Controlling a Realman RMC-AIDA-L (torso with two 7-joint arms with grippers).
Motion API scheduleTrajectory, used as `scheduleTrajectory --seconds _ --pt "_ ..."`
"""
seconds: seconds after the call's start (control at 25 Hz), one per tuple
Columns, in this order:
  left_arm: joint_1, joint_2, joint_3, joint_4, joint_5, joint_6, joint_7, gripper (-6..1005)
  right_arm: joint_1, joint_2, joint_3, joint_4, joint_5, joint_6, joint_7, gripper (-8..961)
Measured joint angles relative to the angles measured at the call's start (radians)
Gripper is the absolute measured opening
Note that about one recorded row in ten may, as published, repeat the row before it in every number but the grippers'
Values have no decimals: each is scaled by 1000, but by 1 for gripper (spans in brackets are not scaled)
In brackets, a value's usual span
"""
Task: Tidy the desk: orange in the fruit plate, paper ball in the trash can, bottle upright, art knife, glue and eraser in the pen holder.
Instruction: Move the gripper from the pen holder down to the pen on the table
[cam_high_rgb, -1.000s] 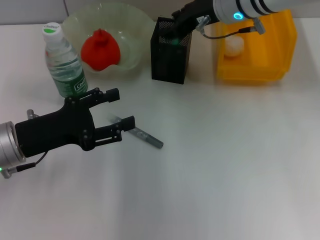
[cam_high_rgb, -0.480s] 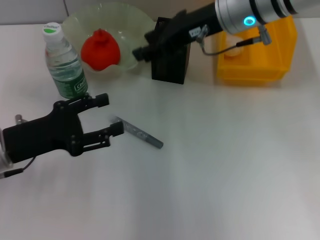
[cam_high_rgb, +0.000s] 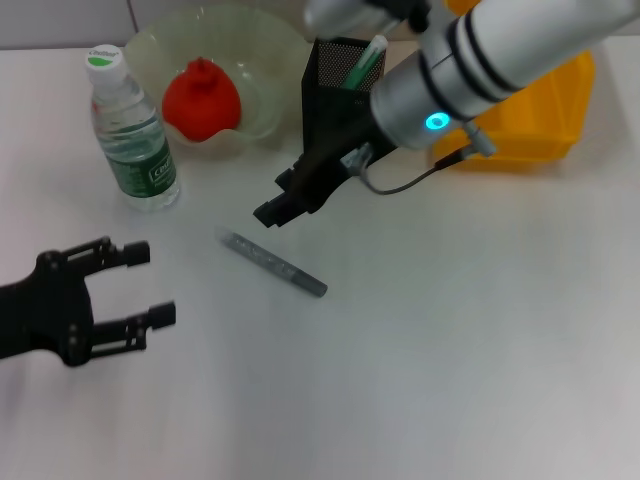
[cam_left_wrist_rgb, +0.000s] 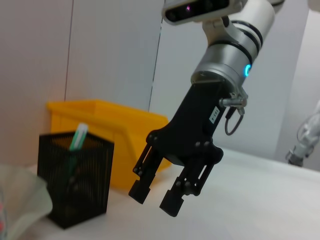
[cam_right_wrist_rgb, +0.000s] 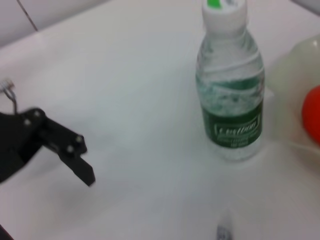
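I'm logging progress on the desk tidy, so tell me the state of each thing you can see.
bottle: upright, capped
orange: in the fruit plate
art knife: lying flat on the desk
pen holder: upright, green-capped stick inside
left gripper: open, empty
right gripper: open, empty, above the desk
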Motion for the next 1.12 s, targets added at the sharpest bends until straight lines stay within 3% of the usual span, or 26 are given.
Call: scheduleTrajectory --seconds 0.16,0.6,0.84,1.12 --pt "11 13 -6 1 62 0 0 810 11 1 -136 49 86 105 0 552" --pt "47 29 -9 24 63 6 2 811 -1 1 -479 88 298 341 -2 551" --pt "48 29 -10 24 62 7 6 811 -15 1 -581 101 370 431 4 550" --pt "48 24 -11 22 63 7 7 810 -24 1 -604 122 391 450 6 543"
